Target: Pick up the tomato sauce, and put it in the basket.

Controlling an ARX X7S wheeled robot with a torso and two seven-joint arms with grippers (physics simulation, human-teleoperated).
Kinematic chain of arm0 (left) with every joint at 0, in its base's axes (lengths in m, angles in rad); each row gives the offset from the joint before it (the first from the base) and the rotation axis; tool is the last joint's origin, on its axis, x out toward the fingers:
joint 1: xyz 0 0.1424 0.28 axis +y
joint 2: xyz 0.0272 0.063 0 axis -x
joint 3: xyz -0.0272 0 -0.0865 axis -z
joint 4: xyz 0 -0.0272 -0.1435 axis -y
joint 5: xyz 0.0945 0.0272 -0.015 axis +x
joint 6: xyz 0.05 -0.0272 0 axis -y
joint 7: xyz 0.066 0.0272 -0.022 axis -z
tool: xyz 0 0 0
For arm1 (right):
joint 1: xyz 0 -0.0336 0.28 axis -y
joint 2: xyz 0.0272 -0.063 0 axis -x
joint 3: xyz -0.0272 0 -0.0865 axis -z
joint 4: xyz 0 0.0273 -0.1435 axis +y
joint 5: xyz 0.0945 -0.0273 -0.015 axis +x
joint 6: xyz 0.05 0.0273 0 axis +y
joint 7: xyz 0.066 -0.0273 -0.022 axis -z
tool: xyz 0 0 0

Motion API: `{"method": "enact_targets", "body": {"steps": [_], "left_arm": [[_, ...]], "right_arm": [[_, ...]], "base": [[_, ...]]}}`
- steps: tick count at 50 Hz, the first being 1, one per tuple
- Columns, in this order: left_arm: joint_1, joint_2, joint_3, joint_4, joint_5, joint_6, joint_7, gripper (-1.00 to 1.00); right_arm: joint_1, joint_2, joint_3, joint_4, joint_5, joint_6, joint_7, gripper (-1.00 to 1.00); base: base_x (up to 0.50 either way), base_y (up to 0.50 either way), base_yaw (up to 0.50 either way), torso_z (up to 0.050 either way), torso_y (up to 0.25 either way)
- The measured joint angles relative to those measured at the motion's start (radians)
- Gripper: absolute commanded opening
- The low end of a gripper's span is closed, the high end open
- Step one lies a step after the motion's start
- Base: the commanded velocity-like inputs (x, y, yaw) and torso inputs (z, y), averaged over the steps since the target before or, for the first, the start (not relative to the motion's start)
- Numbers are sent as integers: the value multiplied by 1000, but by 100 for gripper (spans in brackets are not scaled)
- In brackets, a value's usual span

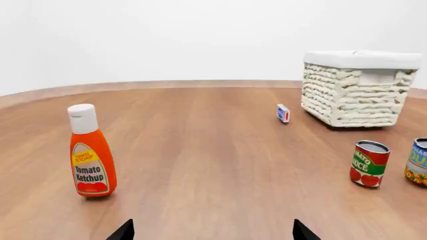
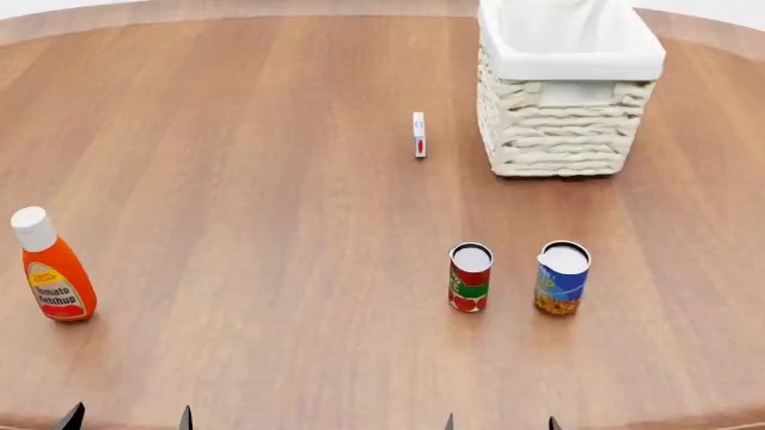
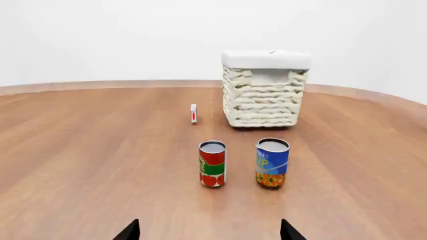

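Note:
The tomato sauce can stands upright on the wooden table, red label with a green band; it also shows in the right wrist view and the left wrist view. The cream wicker basket with white lining stands at the back right, seen too in the right wrist view and the left wrist view. My left gripper is open and empty at the near edge, left. My right gripper is open and empty at the near edge, in front of the can and apart from it.
A blue-and-yellow can stands just right of the tomato sauce. An orange ketchup bottle with a white cap stands at the near left. A small white-and-red box stands left of the basket.

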Motion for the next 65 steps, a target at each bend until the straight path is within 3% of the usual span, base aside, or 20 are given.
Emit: {"method": "enact_targets", "body": {"steps": [12, 34, 48, 65], "left_arm": [[37, -55, 42, 138, -59, -68, -23, 100], [81, -144, 9, 623, -214, -332, -57, 100], [78, -174, -37, 787, -298, -427, -83, 100], [77, -194, -43, 840, -327, -456, -104, 100]], "right_arm": [[-52, 19, -31, -131, 2, 64, 41, 100], [-10, 63, -119, -660, -72, 477, 131, 100], [29, 85, -127, -874, -36, 624, 126, 100], [23, 106, -97, -931, 21, 656, 136, 100]], "base": [[0, 0, 0, 0, 0], [10, 0, 0, 0, 0], [481, 0, 0, 0, 0], [500, 0, 0, 0, 0]]}}
